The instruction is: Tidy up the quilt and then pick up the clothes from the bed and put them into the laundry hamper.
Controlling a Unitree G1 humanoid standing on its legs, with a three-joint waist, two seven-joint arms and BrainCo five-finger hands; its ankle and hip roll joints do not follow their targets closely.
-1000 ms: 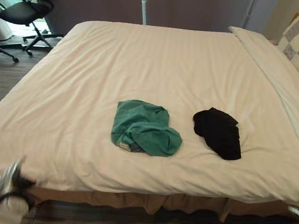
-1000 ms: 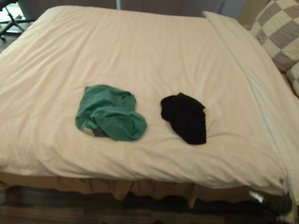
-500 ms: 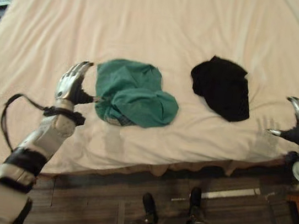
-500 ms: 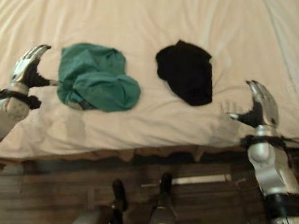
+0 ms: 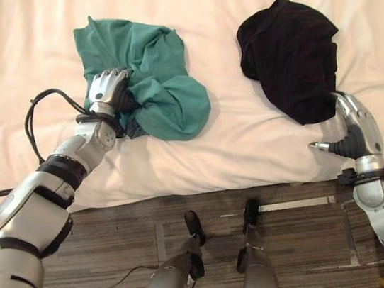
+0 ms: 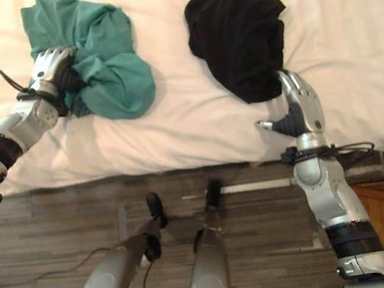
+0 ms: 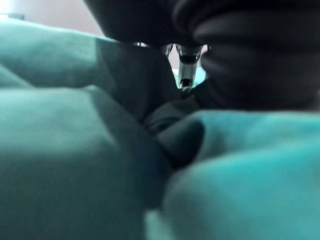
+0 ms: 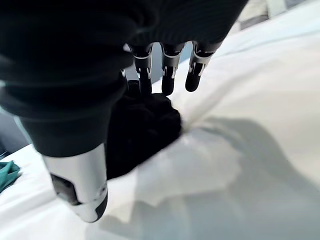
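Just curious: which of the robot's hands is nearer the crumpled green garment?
Left. The left hand lies on the crumpled green garment; the right hand is beside the black garment.

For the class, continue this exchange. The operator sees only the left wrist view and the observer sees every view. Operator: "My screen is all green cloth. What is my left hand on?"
Observer: Your left hand is on a crumpled green garment that lies on the white quilt, near the bed's edge.
Operator: Are there other clothes on the bed?
Observer: Yes, a black garment lies to the right of the green one, apart from it.
Operator: Where is the right hand?
Observer: The right hand is at the black garment's near edge with its fingers straight, holding nothing.
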